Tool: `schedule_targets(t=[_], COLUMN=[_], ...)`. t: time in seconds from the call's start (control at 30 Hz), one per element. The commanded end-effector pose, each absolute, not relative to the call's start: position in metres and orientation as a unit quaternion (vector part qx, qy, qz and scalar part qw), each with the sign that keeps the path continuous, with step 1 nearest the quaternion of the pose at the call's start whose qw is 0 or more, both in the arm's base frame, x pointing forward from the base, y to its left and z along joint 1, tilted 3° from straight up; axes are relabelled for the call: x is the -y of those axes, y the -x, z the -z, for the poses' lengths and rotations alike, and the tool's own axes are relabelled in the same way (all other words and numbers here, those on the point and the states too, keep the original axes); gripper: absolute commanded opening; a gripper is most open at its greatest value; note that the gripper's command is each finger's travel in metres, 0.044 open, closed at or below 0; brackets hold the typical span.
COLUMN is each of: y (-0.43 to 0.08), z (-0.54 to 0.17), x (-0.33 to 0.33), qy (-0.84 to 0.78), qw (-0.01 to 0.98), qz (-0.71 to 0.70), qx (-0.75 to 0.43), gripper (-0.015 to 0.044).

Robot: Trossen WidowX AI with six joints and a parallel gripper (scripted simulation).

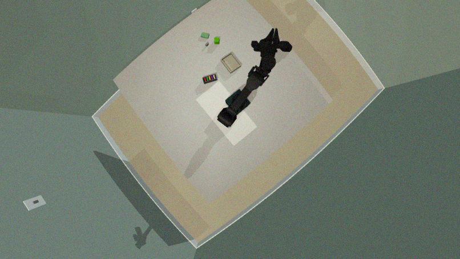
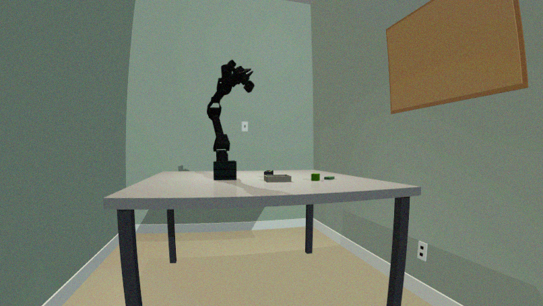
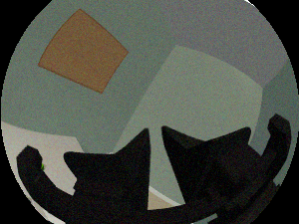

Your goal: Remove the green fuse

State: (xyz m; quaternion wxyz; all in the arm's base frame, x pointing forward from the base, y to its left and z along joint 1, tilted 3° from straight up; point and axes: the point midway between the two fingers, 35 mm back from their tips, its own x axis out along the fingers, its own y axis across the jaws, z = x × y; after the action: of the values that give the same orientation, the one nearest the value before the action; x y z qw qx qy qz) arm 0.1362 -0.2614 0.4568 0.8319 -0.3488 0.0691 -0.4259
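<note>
The fuse block (image 1: 211, 80) (image 2: 268, 172) is a small dark block with a row of coloured fuses, and it sits on the table left of the tray. The green fuse (image 1: 210, 77) stands in the row, too small to see in detail. The tray (image 1: 226, 56) (image 2: 277, 178) is a shallow beige box and looks empty. My gripper (image 1: 274, 30) (image 2: 248, 71) (image 3: 154, 131) is raised high above the table, beyond the tray and far from the block. It points out toward the wall. Its fingers are nearly closed with a narrow gap, and nothing is between them.
A green cube (image 1: 217, 40) (image 2: 314, 176), a flat green block (image 1: 205, 35) (image 2: 329, 177) and a small grey object (image 1: 206, 44) lie beyond the tray. The arm base (image 1: 226, 117) (image 2: 224, 170) stands on a white mat (image 1: 209, 96). A cork board (image 2: 455, 49) (image 3: 82, 51) hangs on the wall.
</note>
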Motion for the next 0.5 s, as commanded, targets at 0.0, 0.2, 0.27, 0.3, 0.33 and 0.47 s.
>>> schedule_targets(t=[0.0,0.2,0.27,0.3,0.33,0.47], y=[-0.185,-0.254,-0.274,-0.284,-0.293,-0.325], z=[-0.409,-0.339,-0.313,-0.301,-0.288,-0.238], x=[0.272,0.257,0.246,0.239,0.232,0.199], qy=[0.239,0.095,0.05,0.029,0.009,-0.063], qw=[0.896,0.945,0.951,0.952,0.953,0.943], qz=[0.365,0.278,0.252,0.24,0.228,0.182], qx=[-0.088,-0.145,-0.172,-0.186,-0.202,-0.27], gripper=[0.0062,0.0062,0.0062,0.0062,0.0062,0.0062])
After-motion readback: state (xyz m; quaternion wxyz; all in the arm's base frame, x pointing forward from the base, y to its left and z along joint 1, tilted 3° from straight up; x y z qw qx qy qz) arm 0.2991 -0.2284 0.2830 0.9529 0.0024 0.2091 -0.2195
